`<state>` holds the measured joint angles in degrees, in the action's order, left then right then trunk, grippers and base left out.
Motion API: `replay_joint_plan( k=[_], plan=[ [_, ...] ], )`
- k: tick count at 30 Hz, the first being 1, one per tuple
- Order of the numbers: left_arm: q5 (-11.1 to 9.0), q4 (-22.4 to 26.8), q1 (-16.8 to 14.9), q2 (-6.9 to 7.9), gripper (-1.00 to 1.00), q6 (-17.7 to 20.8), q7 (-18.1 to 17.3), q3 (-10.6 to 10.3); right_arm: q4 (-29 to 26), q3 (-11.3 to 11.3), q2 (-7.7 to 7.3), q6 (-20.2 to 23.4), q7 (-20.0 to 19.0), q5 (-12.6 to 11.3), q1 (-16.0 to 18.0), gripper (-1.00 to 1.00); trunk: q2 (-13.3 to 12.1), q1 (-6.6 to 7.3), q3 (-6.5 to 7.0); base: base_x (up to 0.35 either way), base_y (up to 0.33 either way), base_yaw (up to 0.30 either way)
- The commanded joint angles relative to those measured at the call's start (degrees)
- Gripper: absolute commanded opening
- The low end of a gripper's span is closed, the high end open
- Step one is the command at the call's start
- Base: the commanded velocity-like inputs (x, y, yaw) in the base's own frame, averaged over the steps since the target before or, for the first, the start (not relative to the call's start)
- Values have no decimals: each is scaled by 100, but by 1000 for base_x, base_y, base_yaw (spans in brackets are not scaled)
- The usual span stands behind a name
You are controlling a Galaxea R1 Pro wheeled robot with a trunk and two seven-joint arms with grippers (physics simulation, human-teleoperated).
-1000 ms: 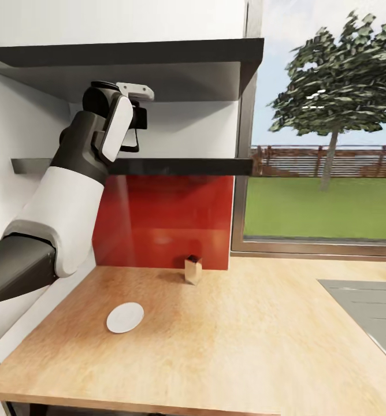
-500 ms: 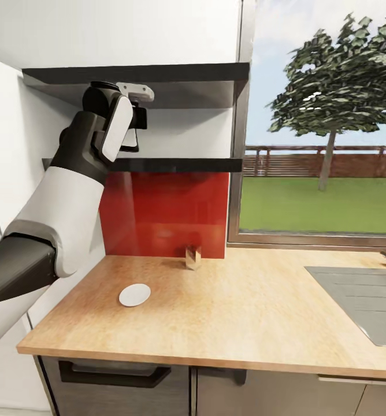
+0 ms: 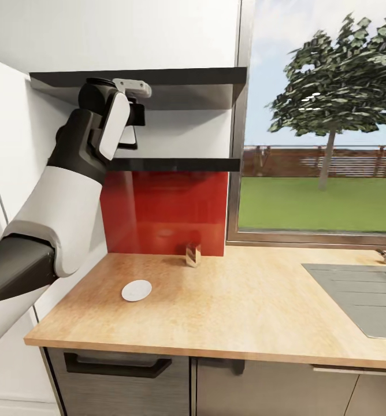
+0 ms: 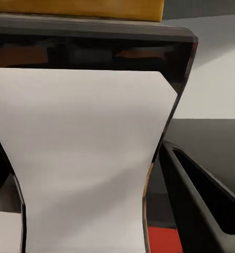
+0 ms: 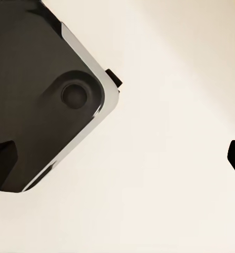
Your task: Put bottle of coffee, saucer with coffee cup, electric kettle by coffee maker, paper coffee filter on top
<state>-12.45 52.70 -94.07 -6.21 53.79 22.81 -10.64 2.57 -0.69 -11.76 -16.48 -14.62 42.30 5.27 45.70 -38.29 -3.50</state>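
Up at the kitchen shelf (image 3: 175, 164), our left arm is reaching high, and the left gripper (image 3: 130, 130) is sitting in the gap between that thin dark board and the darker one above it. Through the left wrist camera we are seeing the bottle of coffee (image 4: 80, 168) pressed right up against the lens: a broad white label pinching in at the waist, glossy dark shoulders above it, and a band of yellow cap along the top. One dark finger (image 4: 202, 203) is lying just beside the bottle's flank, with a thin gap showing between them. The other finger is only partly in view on the bottle's other side, so we cannot tell whether the jaws are clamping the bottle or only bracketing it.

Below, the kitchen countertop (image 3: 245, 312) is stretching out in light wood grain over glossy dark grey cabinet fronts. The saucer (image 3: 136, 290), a small flat white disc, is lying on it toward the left end, well apart from a small brownish box (image 3: 193, 255) standing near the red backsplash (image 3: 164, 211). A grey sink (image 3: 360, 294) is set into the worktop at the right, beneath the window (image 3: 323, 121).

Our right gripper (image 5: 117, 168) is holding its two dark fingertips wide apart at either edge of the right wrist picture, gripping nothing, over a pale surface and a dark rounded-corner part that we cannot identify.
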Motion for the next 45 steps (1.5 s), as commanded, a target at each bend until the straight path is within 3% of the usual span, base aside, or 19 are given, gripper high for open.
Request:
replay_joint_plan(
  k=[1,23,45],
  plan=[
    [-56,9,-7,3,-100,16,47,-3,16,-5,-2,-30,-7,-10,9,100,8,-1,-10,-2,0,0],
    [-90,239,-7,9,-100,26,-4,66,9,7,-2,-23,-6,-12,10,100,8,-1,-10,-69,0,0],
    [-100,282,-7,6,-100,26,-4,53,7,8,-11,-24,-6,-20,9,100,8,-1,91,0,0,-219]
  ],
)
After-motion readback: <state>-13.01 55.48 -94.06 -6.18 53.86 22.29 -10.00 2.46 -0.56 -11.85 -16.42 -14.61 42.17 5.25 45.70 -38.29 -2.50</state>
